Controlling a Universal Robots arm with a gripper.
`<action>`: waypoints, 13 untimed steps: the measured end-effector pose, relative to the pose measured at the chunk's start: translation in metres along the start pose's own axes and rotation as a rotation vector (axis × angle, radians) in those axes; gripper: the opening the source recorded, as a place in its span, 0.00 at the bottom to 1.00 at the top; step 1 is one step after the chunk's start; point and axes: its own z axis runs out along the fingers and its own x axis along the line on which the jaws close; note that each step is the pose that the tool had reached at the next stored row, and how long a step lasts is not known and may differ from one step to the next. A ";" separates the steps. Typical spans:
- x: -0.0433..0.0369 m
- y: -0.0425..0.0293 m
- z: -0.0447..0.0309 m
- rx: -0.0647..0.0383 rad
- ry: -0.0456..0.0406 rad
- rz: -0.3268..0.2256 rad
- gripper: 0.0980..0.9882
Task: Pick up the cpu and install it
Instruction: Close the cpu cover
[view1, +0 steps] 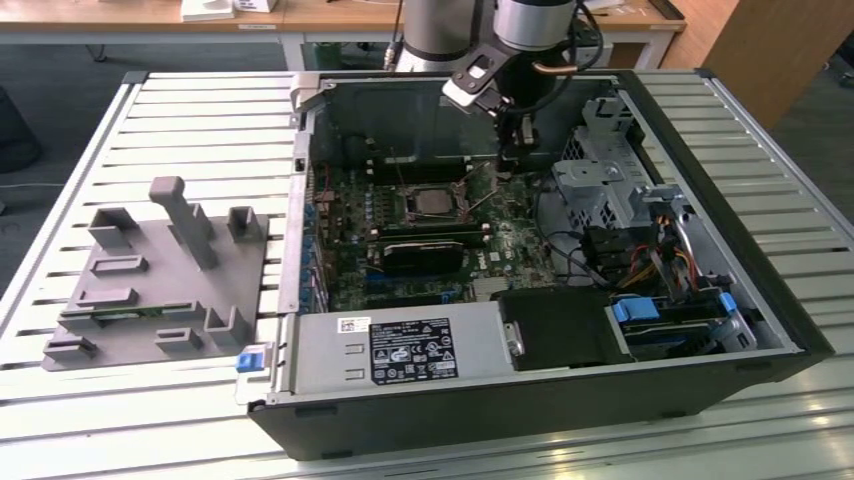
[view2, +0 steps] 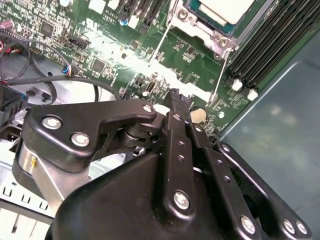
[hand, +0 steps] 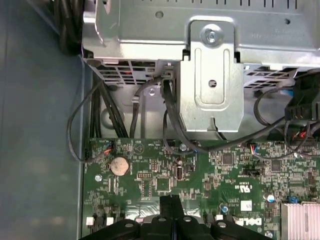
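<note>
cpu (view1: 430, 203) lying in its socket (view2: 222, 42) (silvery top up), pincer (view2: 176, 97) closed on nothing, hovering nearby over the motherboard (hand: 160, 182)

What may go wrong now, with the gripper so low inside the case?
The shut gripper sits very close to the motherboard; a small drop might scrape its parts. The thin socket lever beside the cpu stands near the gripper and could snag on it.

Slatted metal table (view1: 200, 110) carries the open computer case (view1: 534, 420); beside it, on the exterior view's left, a grey fixture plate (view1: 147, 290).
</note>
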 end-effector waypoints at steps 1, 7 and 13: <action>0.0003 0.0009 0.0004 0.000 0.0001 0.000 0.01; 0.0034 0.0043 0.0065 0.000 -0.0001 0.000 0.01; 0.0053 0.0059 0.0152 0.000 -0.0001 0.000 0.01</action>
